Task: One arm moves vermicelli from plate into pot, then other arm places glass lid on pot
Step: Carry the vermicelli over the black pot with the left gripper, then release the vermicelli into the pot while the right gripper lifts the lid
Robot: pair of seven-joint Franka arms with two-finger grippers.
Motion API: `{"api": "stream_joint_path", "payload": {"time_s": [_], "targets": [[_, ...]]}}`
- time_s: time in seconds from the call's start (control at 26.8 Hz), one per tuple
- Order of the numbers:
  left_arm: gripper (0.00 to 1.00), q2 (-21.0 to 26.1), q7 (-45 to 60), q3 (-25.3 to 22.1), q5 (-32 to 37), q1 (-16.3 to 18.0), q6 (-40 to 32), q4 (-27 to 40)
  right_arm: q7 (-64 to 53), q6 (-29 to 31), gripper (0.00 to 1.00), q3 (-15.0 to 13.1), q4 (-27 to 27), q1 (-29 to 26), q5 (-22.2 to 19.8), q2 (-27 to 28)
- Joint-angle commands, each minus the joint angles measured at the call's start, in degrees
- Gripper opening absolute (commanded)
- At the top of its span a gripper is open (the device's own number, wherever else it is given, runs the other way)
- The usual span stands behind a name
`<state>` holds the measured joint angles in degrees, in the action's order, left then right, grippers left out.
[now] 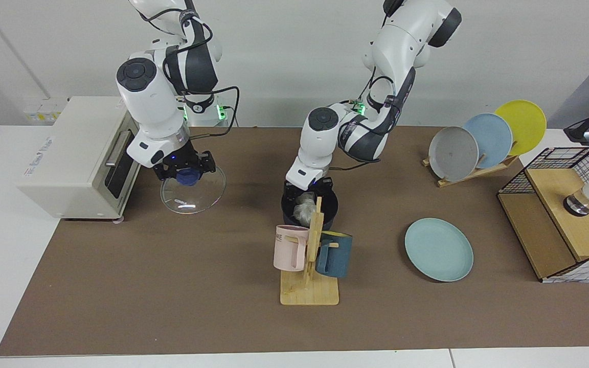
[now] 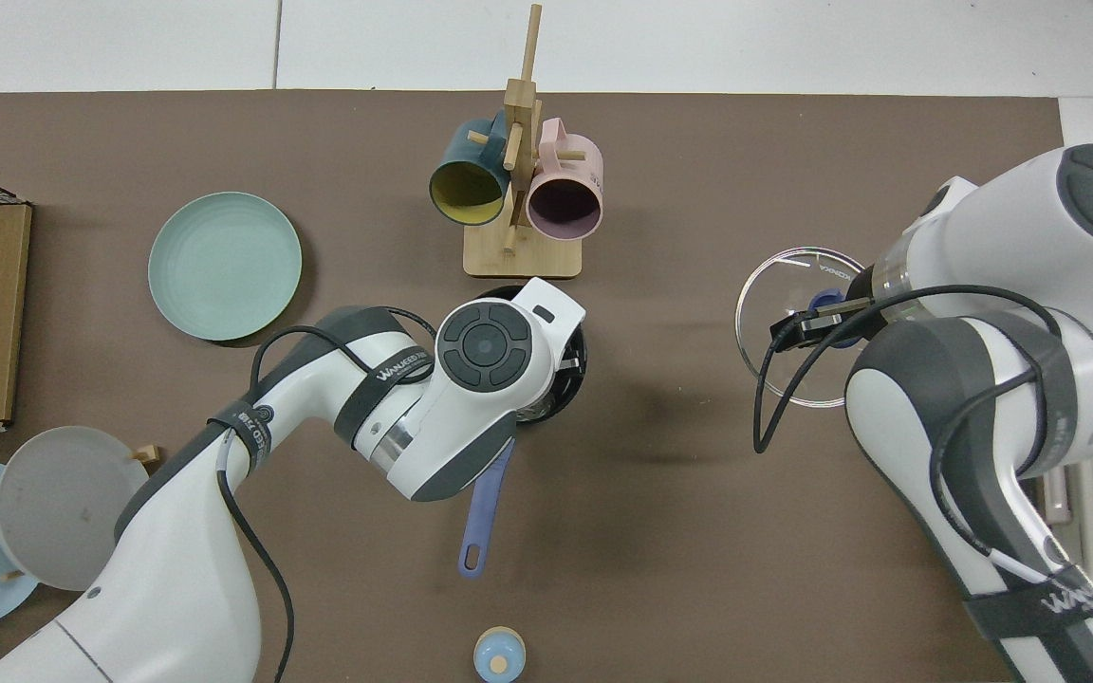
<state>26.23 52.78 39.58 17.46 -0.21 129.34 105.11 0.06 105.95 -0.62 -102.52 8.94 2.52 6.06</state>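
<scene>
The black pot [image 1: 332, 205] stands mid-table, its blue handle [image 2: 482, 517] pointing towards the arms. Pale vermicelli [image 1: 304, 208] lies inside it. My left gripper [image 1: 306, 197] hangs just over the pot's mouth, open, with a dark finger on either side of the noodles; in the top view its wrist hides it. The teal plate [image 1: 438, 249] [image 2: 224, 266] lies bare. My right gripper [image 1: 184, 175] [image 2: 826, 318] is shut on the blue knob of the glass lid [image 1: 192, 193] [image 2: 793, 360], which hangs level above the mat near the toaster oven.
A wooden mug rack [image 1: 309, 286] with pink and dark blue mugs stands right in front of the pot. A white toaster oven [image 1: 69, 153] sits beside the lid. A plate rack [image 1: 478, 140], a wire-and-wood crate [image 1: 555, 214] and a small bell [image 2: 499, 656] are also on the table.
</scene>
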Motion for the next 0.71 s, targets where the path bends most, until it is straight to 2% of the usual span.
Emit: {"api": "stream_joint_path", "payload": {"time_s": [0.0, 0.11, 0.26, 0.41, 0.56, 0.67], "targets": [[1.00, -1.1, 1.4, 0.8, 0.5, 0.7, 0.2, 0.0, 3.2, 2.4, 0.00, 0.4, -1.4, 0.8, 0.3, -0.5], [1.00, -1.9, 1.3, 1.2, -0.1, 0.9, -1.6, -1.6, 4.2, 6.0, 0.00, 0.4, -2.2, 2.3, 0.2, 0.8], [1.00, -3.7, 0.6, 1.6, -1.5, 1.2, -5.4, -4.2, 7.4, 7.9, 0.00, 0.4, -2.3, 3.8, 0.1, 2.5], [1.00, -7.1, -1.8, 1.3, -4.1, 2.2, -15.0, -10.3, 8.0, 8.5, 0.00, 0.8, -2.3, 4.1, 0.1, 3.2], [1.00, -7.4, -12.2, -0.1, -8.5, 2.9, -25.9, -17.5, 9.3, 9.2, 0.00, 1.4, -2.3, 4.2, 0.0, 3.7], [1.00, -7.8, -20.2, -4.1, -11.2, 3.1, -31.6, -19.7, 12.3, 10.1, 0.00, 3.2, -2.3, 4.1, -0.2, 4.2]]}}
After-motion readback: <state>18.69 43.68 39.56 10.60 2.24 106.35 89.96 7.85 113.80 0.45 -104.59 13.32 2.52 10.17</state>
